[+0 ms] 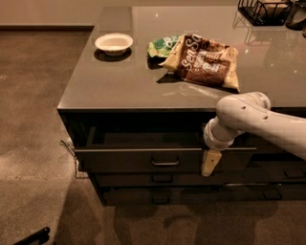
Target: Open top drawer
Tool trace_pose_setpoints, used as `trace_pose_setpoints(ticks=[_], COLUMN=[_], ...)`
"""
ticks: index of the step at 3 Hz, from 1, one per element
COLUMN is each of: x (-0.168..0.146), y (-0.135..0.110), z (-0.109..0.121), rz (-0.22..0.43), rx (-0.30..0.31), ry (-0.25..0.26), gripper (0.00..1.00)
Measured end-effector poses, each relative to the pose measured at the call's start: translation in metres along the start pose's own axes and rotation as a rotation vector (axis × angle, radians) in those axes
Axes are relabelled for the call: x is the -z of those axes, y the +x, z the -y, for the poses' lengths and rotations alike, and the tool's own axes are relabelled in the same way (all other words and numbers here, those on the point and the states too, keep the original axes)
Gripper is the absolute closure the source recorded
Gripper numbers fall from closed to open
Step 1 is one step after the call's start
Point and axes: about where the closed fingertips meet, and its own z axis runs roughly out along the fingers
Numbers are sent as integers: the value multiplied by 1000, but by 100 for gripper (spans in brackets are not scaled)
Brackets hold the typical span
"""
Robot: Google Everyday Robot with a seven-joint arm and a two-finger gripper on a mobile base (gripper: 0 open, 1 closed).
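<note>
A dark, glossy table point(124, 81) fills the view, with a stack of drawers under its near edge. The robot's pale arm point(258, 119) reaches in from the right, cut off by the frame's edge. The top drawer point(119, 160) stands partly out of the cabinet, a shadowed gap open behind its front. The hand point(211, 166) hangs down against the right part of that front, well to the right of the metal pull point(165, 163) at its centre. Whether the hand is apart or together cannot be told, since only one pale tip shows. The two lower drawer fronts point(124, 181) sit in deep shadow, their pulls hard to make out. On the table lie a brown snack bag point(205, 62), a green packet point(161, 46) partly under it, and a white bowl point(114, 43). A wire basket point(263, 10) is cut off at the top right.
</note>
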Motion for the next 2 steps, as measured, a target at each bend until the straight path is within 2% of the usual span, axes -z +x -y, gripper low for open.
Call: trace_pose_setpoints(ticks=[1, 2], x=[5, 16], y=[-2, 4], z=[-15, -47], rz=[-29, -60], rx=[14, -18], ry=[-37, -79], gripper=[0, 27])
